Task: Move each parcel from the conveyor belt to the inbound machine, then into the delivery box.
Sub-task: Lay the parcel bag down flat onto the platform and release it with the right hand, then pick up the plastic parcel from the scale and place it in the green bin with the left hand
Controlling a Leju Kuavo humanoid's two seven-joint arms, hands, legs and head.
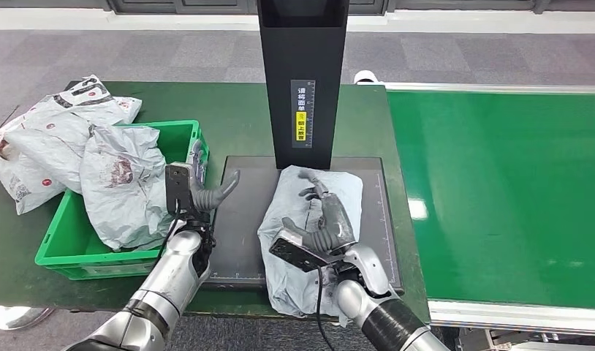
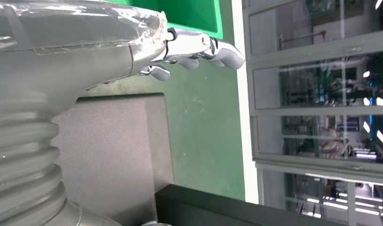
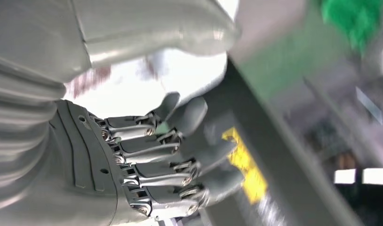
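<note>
Seen from above: a grey plastic parcel lying on the dark platform of the inbound machine, at the foot of its black upright column. Right hand moving above the parcel, fingers stretched forward and spread over its upper surface, thumb curved in beside them. None of the wrapping is pinched; the hand is open. In the right wrist view, blurred, dark fingers bent a little, with pale wrapping beyond them.

Left hand raised beside the platform, near the corner of the green box, fingers loosely apart and holding nothing. Parcel well apart from this hand, across the bare dark platform. Green conveyor belt off to the right, green worktop beneath the machine and box, several grey parcels heaped in and over the box.

Likely step: taking the parcel off the machine and across to the box. Best done by curling the right fingers around a firm fold near the parcel's middle rather than sliding on the slick film, lifting clear of the platform edge, then carrying low over to the box. Limp wrapping could sag or slip, so a deep grip matters.
</note>
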